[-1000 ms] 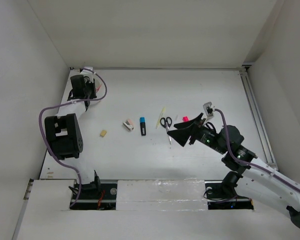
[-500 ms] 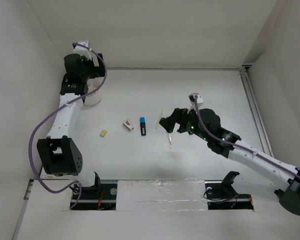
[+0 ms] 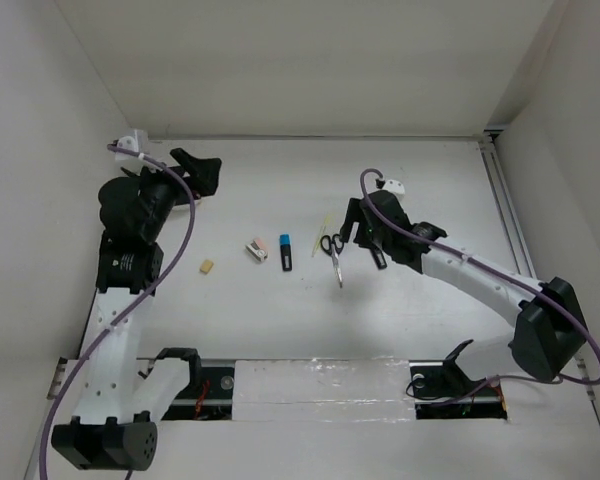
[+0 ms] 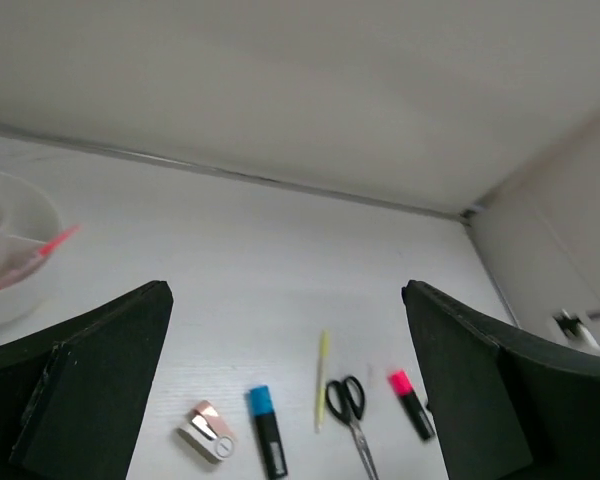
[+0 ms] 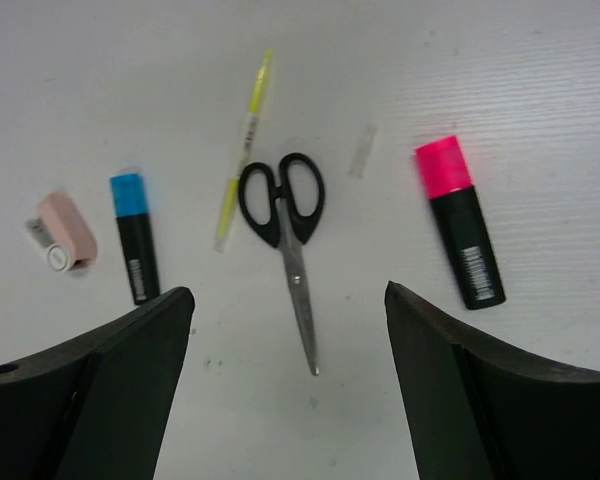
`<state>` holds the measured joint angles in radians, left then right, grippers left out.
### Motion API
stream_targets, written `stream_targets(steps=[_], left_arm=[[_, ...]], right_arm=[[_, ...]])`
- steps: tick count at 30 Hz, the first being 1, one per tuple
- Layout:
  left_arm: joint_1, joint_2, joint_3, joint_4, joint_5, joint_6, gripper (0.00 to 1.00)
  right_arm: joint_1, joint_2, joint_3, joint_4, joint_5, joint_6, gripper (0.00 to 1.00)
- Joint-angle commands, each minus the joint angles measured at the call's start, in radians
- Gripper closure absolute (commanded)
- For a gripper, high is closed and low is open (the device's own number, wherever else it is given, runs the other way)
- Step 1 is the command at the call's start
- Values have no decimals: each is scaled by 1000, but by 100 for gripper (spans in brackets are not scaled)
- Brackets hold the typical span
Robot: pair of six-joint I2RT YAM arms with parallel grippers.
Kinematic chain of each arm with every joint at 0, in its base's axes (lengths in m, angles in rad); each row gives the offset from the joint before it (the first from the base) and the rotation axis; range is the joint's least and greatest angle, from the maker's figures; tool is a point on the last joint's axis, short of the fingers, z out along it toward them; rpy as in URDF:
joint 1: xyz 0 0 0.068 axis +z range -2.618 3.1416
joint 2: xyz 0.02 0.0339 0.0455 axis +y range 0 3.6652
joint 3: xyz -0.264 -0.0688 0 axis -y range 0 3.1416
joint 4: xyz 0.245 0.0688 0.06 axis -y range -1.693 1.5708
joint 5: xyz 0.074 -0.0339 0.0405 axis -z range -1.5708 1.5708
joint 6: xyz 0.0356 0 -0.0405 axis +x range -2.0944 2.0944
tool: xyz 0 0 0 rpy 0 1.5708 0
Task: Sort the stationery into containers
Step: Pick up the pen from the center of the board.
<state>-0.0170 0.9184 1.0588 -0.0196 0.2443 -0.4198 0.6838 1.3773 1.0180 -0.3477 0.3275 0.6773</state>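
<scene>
The black-handled scissors [image 5: 292,245] are lying flat on the table [image 3: 430,180], blades closed and pointing toward the arms' bases. The thin pale-yellow stick [image 5: 244,150] is lying just beside their handles, the blue-capped marker [image 5: 133,238] and the white-pink piece [image 5: 65,232] farther to that side, and the pink-capped marker [image 5: 460,235] opposite. The right gripper [image 5: 285,300] is hovering directly over the scissors, jaws spread wide and gripping nothing. The tan eraser [image 3: 207,266] is lying apart. The left gripper [image 4: 285,290] is gaping fully, empty, near the white cup [image 4: 10,305], where a pink pen [image 4: 35,257] is leaning in one compartment.
</scene>
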Motion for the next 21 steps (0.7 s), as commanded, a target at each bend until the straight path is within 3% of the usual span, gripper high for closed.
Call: stream_targets(steps=[1, 4, 8, 9, 11, 13, 17, 21], left_arm=[[-72, 40, -19, 109, 145, -11, 0], [-104, 146, 26, 66, 191, -11, 0], [-136, 272, 50, 38, 202, -42, 0], [-243, 333, 102, -3, 37, -33, 0], [-371, 442, 185, -130, -112, 5, 2], [-426, 608, 303, -230, -171, 15, 4], [-449, 697, 288, -259, -183, 13, 3], [-583, 793, 365, -364, -359, 65, 0]], right_arm=[[-46, 9, 34, -36, 45, 24, 17], [-78, 32, 34, -24, 36, 15, 28], [-89, 104, 89, -68, 79, 53, 28], [-89, 105, 90, -92, 99, 85, 28], [-110, 105, 99, -93, 139, 108, 27], [-131, 63, 88, -74, 130, 108, 25], [-153, 5, 67, -47, 79, 81, 18], [-153, -6, 67, -62, 68, 70, 16]])
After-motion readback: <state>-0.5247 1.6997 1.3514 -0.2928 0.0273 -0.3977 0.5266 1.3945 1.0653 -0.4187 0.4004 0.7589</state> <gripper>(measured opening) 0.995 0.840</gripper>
